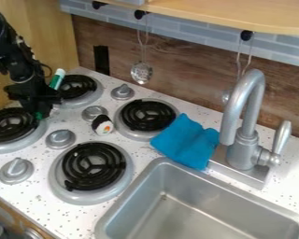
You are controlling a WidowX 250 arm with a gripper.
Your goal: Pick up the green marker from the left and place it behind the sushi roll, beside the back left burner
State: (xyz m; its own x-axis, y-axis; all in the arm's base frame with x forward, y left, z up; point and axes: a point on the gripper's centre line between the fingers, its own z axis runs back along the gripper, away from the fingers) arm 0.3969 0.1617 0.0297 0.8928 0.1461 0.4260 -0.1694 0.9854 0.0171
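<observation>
At the left of the camera view, the black gripper (41, 111) hangs low over the stove, between the back-left burner (77, 87) and the far-left burner (11, 125). It is shut on a green marker (56, 80) with a whitish upper end. The marker leans up and to the right behind the gripper, its middle hidden, and a bit of green shows at the fingertips. To the right, a sushi-like toy (103, 125) in black and white lies beside a grey knob (94, 113).
Two more burners, the back-right (147, 115) and the front (93, 166), fill the stove's right part. Grey knobs (60, 138) stand between burners. A blue cloth (187, 141) lies beside the faucet (244, 126), behind the sink (202, 205). A slotted ladle (141, 73) hangs at the back wall.
</observation>
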